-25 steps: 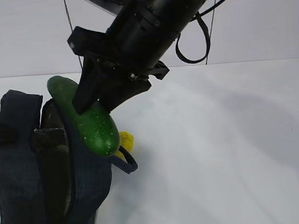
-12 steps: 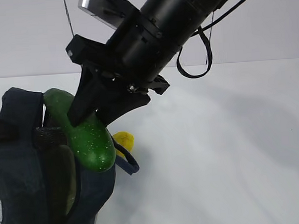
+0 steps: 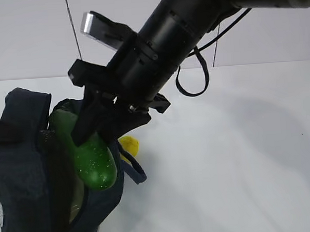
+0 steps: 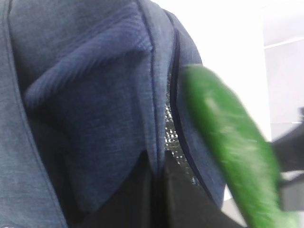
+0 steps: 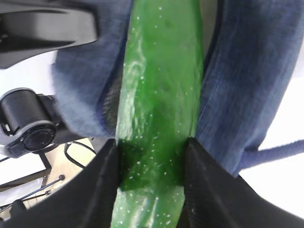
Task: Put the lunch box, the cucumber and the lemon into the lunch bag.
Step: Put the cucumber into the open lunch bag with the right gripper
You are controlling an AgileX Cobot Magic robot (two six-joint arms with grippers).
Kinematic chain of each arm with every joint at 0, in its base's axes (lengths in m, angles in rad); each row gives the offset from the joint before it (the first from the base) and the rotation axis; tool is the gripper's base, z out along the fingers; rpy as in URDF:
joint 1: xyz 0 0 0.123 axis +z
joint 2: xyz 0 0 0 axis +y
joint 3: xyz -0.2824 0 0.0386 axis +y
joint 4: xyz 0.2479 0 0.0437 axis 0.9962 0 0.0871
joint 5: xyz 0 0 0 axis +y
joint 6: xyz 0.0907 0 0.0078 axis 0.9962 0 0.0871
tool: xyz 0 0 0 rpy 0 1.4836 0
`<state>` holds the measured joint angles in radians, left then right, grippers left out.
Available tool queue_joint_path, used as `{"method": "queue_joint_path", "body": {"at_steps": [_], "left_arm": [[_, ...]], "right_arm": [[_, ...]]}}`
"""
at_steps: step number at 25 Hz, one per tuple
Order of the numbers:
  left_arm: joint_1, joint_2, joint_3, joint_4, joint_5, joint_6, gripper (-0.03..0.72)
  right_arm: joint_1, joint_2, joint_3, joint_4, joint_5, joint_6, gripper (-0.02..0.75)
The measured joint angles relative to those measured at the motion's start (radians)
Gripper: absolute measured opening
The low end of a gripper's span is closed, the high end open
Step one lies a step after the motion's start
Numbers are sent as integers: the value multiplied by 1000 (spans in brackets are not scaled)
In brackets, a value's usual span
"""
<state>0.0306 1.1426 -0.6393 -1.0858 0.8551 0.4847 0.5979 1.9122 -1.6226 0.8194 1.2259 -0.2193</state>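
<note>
Your right claw [image 3: 95,131] pinches the cucumber [image 3: 89,154], tilted partway into the lunch bag [image 3: 27,176] at the desk's [image 3: 226,159] left edge. The lemon [image 3: 129,146] sits just behind the bag. Left claw: cannot tell.

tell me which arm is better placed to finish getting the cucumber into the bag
Right. The right gripper is shut on the cucumber, whose far end already sits in the lunch bag opening. The left gripper isn't visible; its camera faces the bag's side and the cucumber.
</note>
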Motion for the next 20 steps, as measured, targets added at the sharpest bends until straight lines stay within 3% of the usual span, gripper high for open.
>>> {"method": "queue_joint_path", "body": {"at_steps": [20], "left_arm": [[0,0,0,-39,19,12,-6]], "right_arm": [[0,64,2,97,-183,-108,317]]}}
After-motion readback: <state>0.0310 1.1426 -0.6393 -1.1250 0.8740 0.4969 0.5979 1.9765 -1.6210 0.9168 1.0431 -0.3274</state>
